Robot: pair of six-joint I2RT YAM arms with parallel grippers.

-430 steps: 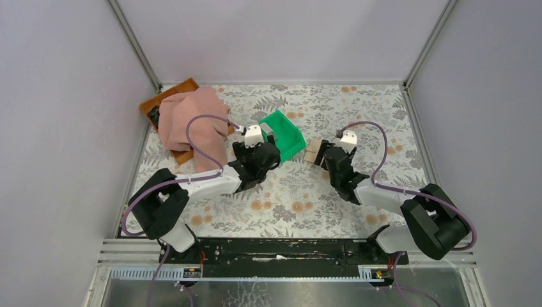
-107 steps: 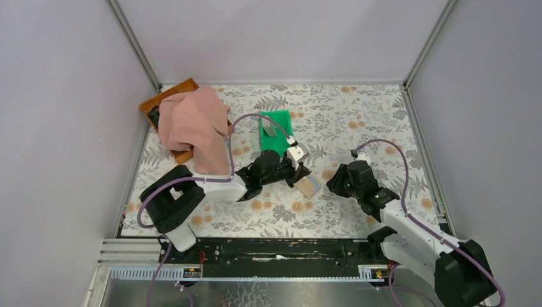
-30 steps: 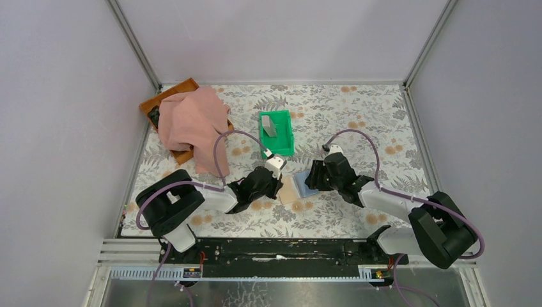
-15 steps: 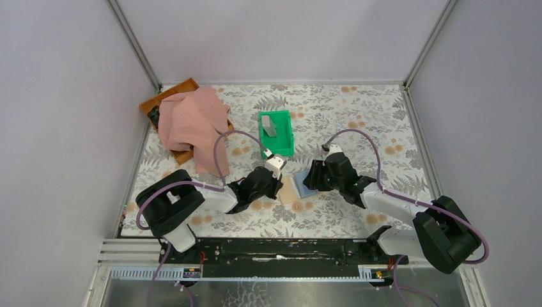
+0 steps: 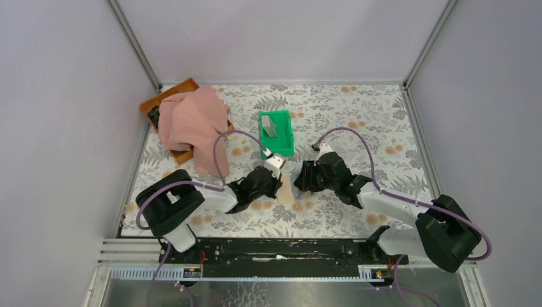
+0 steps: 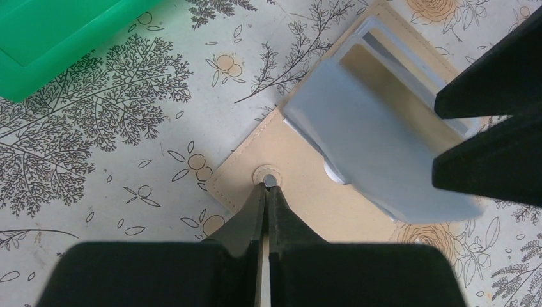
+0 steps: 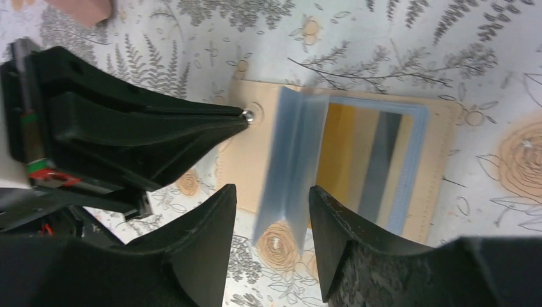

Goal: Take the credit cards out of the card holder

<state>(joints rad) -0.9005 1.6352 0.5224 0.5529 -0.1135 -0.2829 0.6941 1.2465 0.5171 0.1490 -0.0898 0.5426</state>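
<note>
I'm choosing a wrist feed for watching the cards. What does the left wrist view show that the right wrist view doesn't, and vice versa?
Left wrist only: a corner of the green bin. Right wrist only: a bit of pink cloth. Both: the open card holder on the floral table, the yellow card with its dark stripe in a pocket, the shut left claw at the tan flap's snap, and the right claw open around the raised pale blue sleeves.

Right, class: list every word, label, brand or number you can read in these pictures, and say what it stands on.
None can be read in any view.
Yellow card in the card holder: a dark stripe, no print visible.
Green bin: no label seen.
</note>
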